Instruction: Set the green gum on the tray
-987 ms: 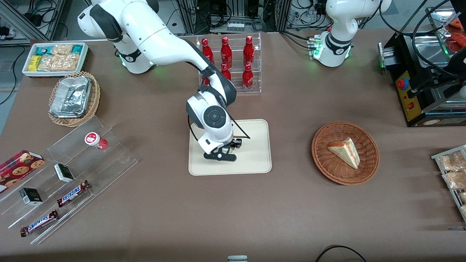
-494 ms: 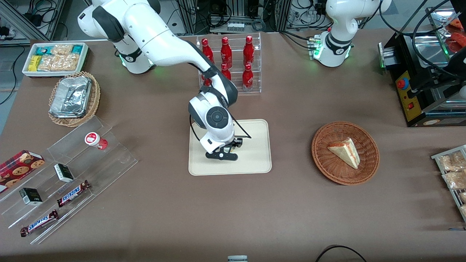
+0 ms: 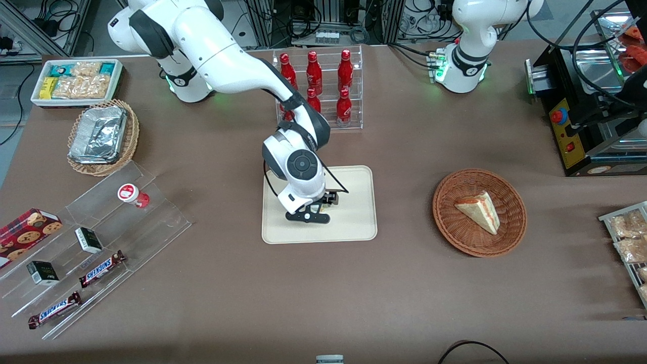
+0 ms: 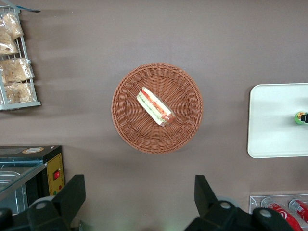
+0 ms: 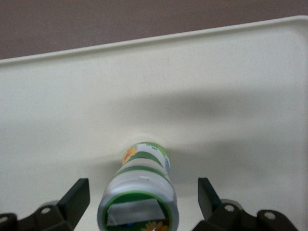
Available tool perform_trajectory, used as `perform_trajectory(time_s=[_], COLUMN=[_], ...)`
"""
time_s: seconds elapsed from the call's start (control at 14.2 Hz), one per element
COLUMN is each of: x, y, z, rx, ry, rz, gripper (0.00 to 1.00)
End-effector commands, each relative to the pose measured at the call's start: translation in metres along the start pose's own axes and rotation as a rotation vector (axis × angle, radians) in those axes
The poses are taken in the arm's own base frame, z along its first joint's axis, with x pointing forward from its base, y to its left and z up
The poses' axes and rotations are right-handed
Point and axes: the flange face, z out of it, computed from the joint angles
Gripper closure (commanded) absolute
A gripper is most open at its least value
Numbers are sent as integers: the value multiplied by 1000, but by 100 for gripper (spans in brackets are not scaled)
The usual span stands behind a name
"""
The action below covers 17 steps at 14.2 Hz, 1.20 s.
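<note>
The green gum (image 5: 142,192), a small bottle with a green-ringed white lid, stands upright on the cream tray (image 5: 240,96). My gripper (image 5: 143,199) is open, its fingers (image 5: 77,197) apart from the bottle on both sides. In the front view the gripper (image 3: 317,207) sits low over the tray (image 3: 354,222), and the wrist hides the gum. The left wrist view shows the tray (image 4: 274,120) with the gum (image 4: 300,117) at its edge.
A rack of red bottles (image 3: 319,86) stands farther from the front camera than the tray. A wicker basket with a sandwich (image 3: 479,211) lies toward the parked arm's end. A clear stepped stand with the red gum (image 3: 132,194) and snack bars lies toward the working arm's end.
The wrist has stayed at about the same spot above the tray. The tray has stayed in place.
</note>
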Motion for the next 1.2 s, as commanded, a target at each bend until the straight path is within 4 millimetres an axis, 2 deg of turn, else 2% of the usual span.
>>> perform_trajectory(time_s=[0.0,0.14,0.35,0.63,0.78,0.99,1.13], x=[5,6,8,3,4,16,14], y=[-6,-7,-5,8,20,54,65], z=[-1,-10,-35,-87,-111,-147,-161], rx=[17,23,36,11,-6,-23,-37], ry=[2,9,18,-27,-54,-108,-140], rz=[-17,-25,-51,-143,-200,-252,-291], gripper=[0,0,0,0,0,0,0])
